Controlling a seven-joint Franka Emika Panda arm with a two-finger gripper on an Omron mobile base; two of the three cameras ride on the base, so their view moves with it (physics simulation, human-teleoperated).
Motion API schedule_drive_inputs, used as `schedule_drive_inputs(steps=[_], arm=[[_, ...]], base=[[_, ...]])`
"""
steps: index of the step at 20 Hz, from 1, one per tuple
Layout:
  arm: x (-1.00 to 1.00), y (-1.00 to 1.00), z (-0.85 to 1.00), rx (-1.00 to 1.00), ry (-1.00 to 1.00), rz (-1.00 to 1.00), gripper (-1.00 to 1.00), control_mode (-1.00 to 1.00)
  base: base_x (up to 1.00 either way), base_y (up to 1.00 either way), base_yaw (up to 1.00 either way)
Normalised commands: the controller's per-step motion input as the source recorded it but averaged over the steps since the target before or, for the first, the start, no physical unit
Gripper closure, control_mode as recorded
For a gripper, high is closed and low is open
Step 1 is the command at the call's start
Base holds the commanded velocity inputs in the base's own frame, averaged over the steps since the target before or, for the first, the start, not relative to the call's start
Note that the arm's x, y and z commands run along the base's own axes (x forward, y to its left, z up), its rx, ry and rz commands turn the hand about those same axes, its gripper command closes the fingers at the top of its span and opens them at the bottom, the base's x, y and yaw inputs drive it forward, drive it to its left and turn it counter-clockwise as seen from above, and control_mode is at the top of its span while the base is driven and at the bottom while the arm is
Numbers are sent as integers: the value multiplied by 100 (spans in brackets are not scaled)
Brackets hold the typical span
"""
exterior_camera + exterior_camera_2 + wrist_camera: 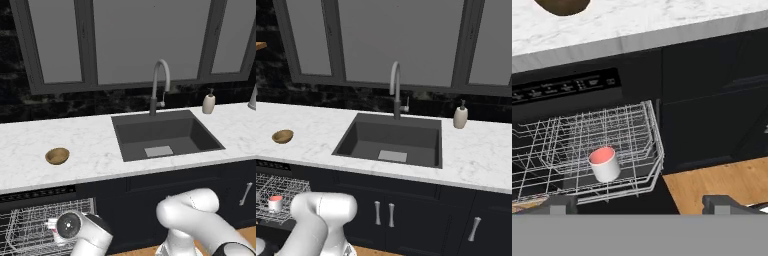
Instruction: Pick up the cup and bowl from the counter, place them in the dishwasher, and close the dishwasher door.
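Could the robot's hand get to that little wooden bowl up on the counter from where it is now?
Probably yes. The bowl sits alone on the counter with nothing around or over it. The hand is open and empty, low by the dishwasher rack; it must rise first.

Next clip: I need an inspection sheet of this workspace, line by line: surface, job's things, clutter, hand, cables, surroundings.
Surface: white marble counter with an inset dark sink.
Job's things: cup stands upright in the dishwasher rack, red inside showing; bowl sits on the counter left of the sink. Rack is pulled out, so the dishwasher is open; the door itself can't be made out.
Clutter: soap dispenser behind the sink's right corner.
Hand: hand open, holding nothing, apart from the cup.
Cables: nothing seen.
Surroundings: faucet, windows above, dark cabinets below, wooden floor.
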Motion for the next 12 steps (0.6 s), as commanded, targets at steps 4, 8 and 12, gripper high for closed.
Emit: schedule_drive_inputs(steps=[4,8,12], arm=[[0,-6,100,0,1,-10,-100,-100],[7,-23,85,2,3,-9,-100,-100],[21,-26,61,2,4,-6,-100,-100]], base=[[0,0,0],[0,0,0],[0,0,0]])
